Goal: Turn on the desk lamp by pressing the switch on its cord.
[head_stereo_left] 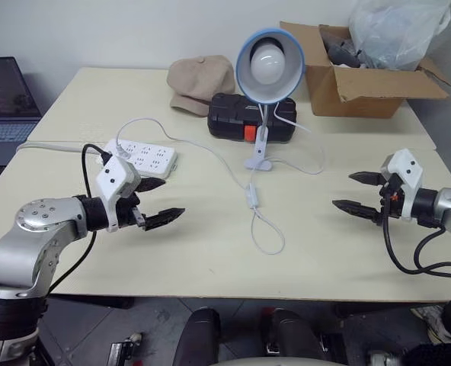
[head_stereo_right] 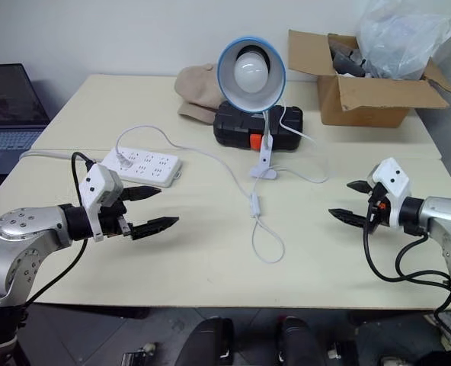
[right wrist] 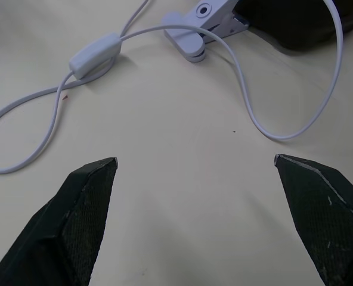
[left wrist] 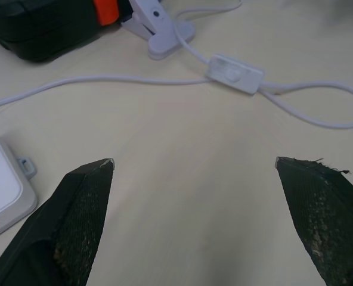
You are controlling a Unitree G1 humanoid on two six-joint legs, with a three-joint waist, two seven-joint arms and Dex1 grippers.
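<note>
The switch lies lengthwise toward the desk lamp (unlit).

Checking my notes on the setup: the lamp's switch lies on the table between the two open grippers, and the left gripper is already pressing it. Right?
Not quite. The left gripper is not touching the switch; it hovers apart from it, open, as the left eye view shows. The switch does lie between it and the open right gripper.

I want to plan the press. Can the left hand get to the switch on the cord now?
Probably yes. The left hand is open above bare table, and nothing lies between it and the switch. The power strip sits off to one side.
</note>
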